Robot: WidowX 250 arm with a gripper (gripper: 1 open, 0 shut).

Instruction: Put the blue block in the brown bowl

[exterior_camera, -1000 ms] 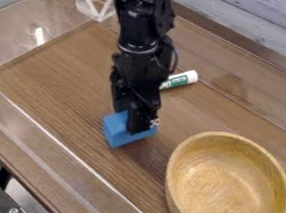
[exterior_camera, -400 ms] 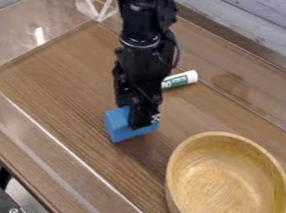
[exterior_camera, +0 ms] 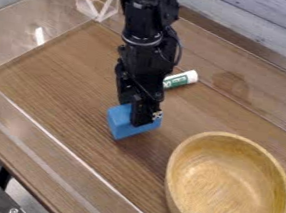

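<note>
The blue block (exterior_camera: 127, 126) is held in my gripper, left of the brown bowl (exterior_camera: 228, 188). My gripper (exterior_camera: 140, 118) points straight down onto the block's far right part, its black fingers shut on the blue block. The block rests on or just above the tabletop; the fingers hide its upper right side. The round light-brown bowl sits empty at the lower right, about a block's length from the block.
A green-and-white marker (exterior_camera: 179, 80) lies behind the arm, right of it. Clear acrylic walls (exterior_camera: 22, 121) ring the table, with a rim along the left and front edges.
The gripper and the block have shifted very slightly to the right and up; the grip looks the same.
</note>
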